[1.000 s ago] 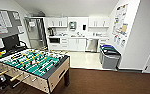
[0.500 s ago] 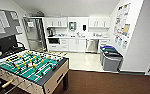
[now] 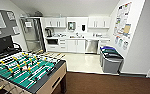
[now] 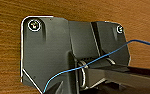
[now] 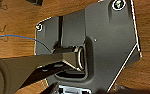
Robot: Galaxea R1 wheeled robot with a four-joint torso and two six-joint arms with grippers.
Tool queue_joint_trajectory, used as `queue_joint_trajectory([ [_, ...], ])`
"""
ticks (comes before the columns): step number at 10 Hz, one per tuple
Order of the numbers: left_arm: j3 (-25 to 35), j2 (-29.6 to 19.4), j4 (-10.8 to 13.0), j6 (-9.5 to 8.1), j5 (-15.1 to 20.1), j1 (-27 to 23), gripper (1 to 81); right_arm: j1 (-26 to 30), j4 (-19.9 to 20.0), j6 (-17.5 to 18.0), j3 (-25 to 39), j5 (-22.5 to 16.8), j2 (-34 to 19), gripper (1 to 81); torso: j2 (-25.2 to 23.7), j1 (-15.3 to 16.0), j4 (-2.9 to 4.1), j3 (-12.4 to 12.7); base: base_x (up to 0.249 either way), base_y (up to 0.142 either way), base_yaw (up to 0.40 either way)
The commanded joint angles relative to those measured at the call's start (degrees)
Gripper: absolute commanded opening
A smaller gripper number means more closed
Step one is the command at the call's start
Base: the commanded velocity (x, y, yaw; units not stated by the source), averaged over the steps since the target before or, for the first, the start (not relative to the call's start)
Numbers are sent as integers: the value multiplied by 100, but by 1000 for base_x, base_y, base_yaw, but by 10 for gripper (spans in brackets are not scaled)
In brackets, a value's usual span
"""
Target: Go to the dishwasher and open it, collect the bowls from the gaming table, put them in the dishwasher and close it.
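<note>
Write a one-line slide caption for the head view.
Kitchenette ahead: steel dishwasher under the white counter, bins along the right wall, table-football table in the near left foreground.

Your left wrist plate [image 4: 44,55] is dark grey, with rounded corners, a pale line along its edge and a round silver screw [image 4: 34,25] at a corner; a thin blue cable [image 4: 96,58] curves across it and over the jointed bar [image 4: 121,75]. Your right wrist plate [image 5: 103,42] looks the same, dark with bright corner screws [image 5: 118,4], a blue wire [image 5: 18,38] and a metal ring [image 5: 81,58] at the bar's joint.
</note>
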Motion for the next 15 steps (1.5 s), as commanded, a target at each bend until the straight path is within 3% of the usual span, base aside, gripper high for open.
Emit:
queue_joint_trajectory([
  [1, 60, -72, 26, 2, 317, -249, 811, 218, -52, -19, 76, -350, -122, 811, 0, 0, 0, 0, 194, 0, 0],
  [15, 68, -72, 26, 11, 317, -249, 811, 245, -34, -11, 58, -350, -122, 811, 0, -2, 0, 0, 220, 0, 0],
])
